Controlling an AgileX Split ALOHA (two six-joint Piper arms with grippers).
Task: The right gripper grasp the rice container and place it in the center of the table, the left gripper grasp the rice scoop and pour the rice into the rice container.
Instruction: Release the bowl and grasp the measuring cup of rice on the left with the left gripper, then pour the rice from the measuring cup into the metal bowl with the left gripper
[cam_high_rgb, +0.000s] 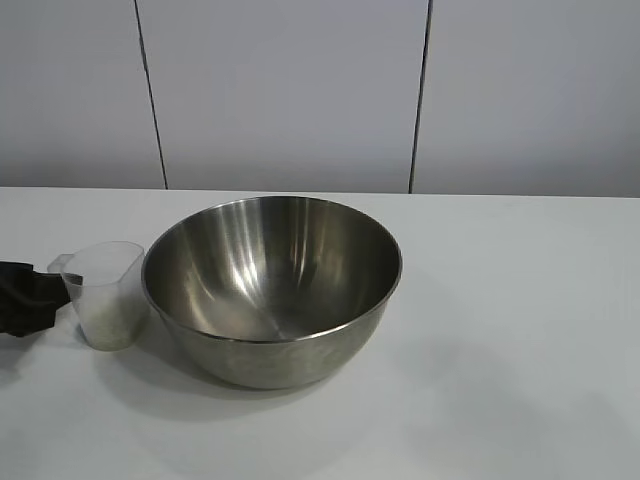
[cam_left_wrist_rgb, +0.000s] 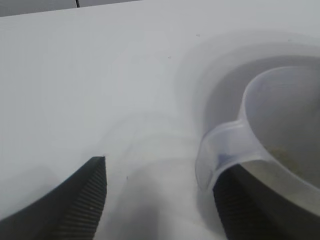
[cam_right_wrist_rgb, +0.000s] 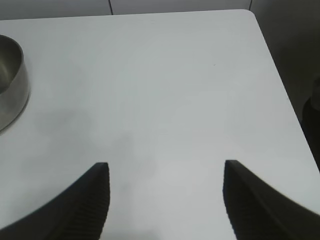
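Note:
The rice container (cam_high_rgb: 272, 290), a big shiny steel bowl, stands near the middle of the white table (cam_high_rgb: 500, 350); nothing shows inside it. Just to its left stands the rice scoop (cam_high_rgb: 108, 295), a small clear plastic cup with pale rice (cam_high_rgb: 108, 325) in its lower part. My left gripper (cam_high_rgb: 52, 297) is at the far left edge, right behind the scoop's handle (cam_left_wrist_rgb: 220, 150). In the left wrist view the left gripper (cam_left_wrist_rgb: 160, 167) is open, and the handle lies against one finger, not clamped. My right gripper (cam_right_wrist_rgb: 166, 164) hangs open over bare table, well to the side of the bowl (cam_right_wrist_rgb: 10, 85).
A pale panelled wall (cam_high_rgb: 290, 90) runs behind the table. The right wrist view shows the table's rounded corner (cam_right_wrist_rgb: 247, 12) and its side edge, with dark floor beyond. The right arm is out of the exterior view.

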